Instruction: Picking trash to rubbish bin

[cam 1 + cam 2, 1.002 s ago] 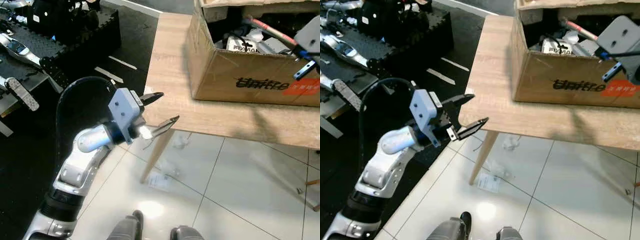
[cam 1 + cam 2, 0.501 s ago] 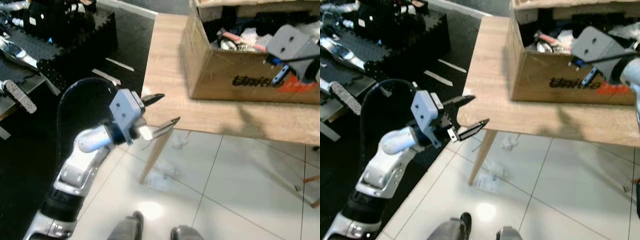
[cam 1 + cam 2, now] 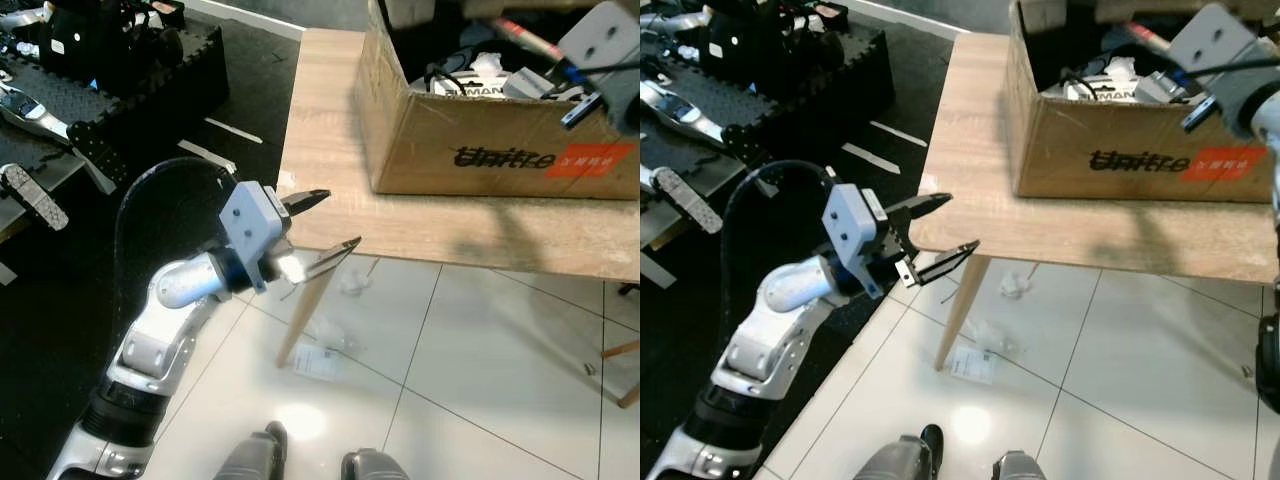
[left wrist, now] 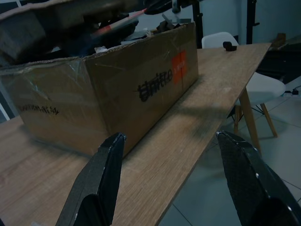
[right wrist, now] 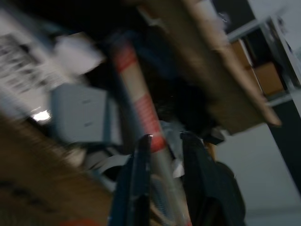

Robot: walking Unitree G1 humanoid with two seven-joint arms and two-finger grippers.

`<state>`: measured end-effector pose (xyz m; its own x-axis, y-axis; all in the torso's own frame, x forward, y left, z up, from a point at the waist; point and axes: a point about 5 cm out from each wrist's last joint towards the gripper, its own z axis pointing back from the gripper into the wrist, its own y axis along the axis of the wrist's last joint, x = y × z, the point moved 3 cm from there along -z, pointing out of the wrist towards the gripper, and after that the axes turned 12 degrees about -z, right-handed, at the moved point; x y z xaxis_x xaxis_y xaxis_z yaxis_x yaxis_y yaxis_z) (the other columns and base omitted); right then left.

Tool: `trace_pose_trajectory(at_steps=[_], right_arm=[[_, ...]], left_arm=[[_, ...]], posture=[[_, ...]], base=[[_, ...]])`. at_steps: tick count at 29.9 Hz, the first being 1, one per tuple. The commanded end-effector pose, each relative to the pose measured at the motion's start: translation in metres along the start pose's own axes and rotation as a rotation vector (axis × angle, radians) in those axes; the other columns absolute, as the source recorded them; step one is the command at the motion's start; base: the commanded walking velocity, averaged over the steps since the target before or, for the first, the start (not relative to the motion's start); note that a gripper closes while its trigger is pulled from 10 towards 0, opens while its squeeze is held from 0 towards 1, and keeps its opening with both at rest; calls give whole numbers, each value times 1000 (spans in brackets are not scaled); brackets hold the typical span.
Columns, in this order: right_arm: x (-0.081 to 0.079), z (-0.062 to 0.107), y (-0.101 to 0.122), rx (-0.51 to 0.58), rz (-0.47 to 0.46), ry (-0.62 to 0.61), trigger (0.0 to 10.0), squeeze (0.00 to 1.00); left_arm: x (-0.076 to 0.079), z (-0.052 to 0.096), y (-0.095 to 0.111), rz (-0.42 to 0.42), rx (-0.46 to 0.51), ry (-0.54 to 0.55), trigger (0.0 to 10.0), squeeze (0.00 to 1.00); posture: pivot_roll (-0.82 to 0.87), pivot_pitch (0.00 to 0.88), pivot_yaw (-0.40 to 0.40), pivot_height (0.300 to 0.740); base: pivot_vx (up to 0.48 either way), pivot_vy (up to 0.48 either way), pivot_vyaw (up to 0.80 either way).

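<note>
While spread, left hand (image 3: 325, 222) flanks table (image 3: 330, 120) corner (floor (image 3: 480, 400) beyond).

A: What's hard to make out?

B: The right wrist view is smeared; the red-and-white stick (image 5: 141, 117) beside the right hand (image 5: 164, 155) blurs at its edges.

A: And the cardboard box (image 3: 480, 150)?

B: Its top is cut off by the frame, its contents a tangle. The scraps (image 3: 322, 362) on the floor are too small to identify.

I see a brown cardboard box (image 3: 480, 140) with black lettering and an orange patch, on a pale wood-grain table (image 3: 330, 120); a red-and-white striped stick (image 5: 141, 113) sits by my right gripper's black fingers (image 5: 141, 188).
</note>
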<state>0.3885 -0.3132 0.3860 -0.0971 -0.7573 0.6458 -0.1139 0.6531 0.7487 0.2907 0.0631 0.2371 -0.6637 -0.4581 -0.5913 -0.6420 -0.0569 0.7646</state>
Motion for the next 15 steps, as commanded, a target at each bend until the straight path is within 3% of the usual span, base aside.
trace_pose_trajectory(at_steps=[1,6,7,9,10,11,13,15], right_arm=[[9,1,-1,11,-60,-50,10000,1000],[13,0,-5,-3,-82,-80,10000,1000],[12,-1,-5,-5,-115,-78,10000,314],[11,-2,-5,-6,-140,-75,10000,314],[4,-4,-2,20,-199,-27,10000,0],[-1,-5,1,41,-239,10,10000,0],[-20,-4,25,186,-392,175,10000,0],[-26,-2,35,249,-433,242,10000,0]], left_arm=[[5,0,0,0,6,-16,10000,0],[5,0,1,-2,6,-17,10000,0],[4,0,1,-2,6,-17,10000,0],[4,1,1,-3,6,-17,10000,0],[4,1,1,-3,5,-17,10000,0],[4,1,1,-3,5,-17,10000,0],[4,1,1,-4,4,-18,10000,0],[4,1,1,-5,3,-18,10000,0]], posture=[[-62,174,-22,740],[-60,172,-19,740],[-60,172,-19,740],[-60,172,-19,740],[-60,172,-19,740],[-60,172,-19,740],[-55,171,-15,740],[-55,171,-15,740]], base=[[0,0,0],[0,0,0],[0,0,0],[0,0,0],[0,0,0],[0,0,0],[0,0,0],[0,0,0]])
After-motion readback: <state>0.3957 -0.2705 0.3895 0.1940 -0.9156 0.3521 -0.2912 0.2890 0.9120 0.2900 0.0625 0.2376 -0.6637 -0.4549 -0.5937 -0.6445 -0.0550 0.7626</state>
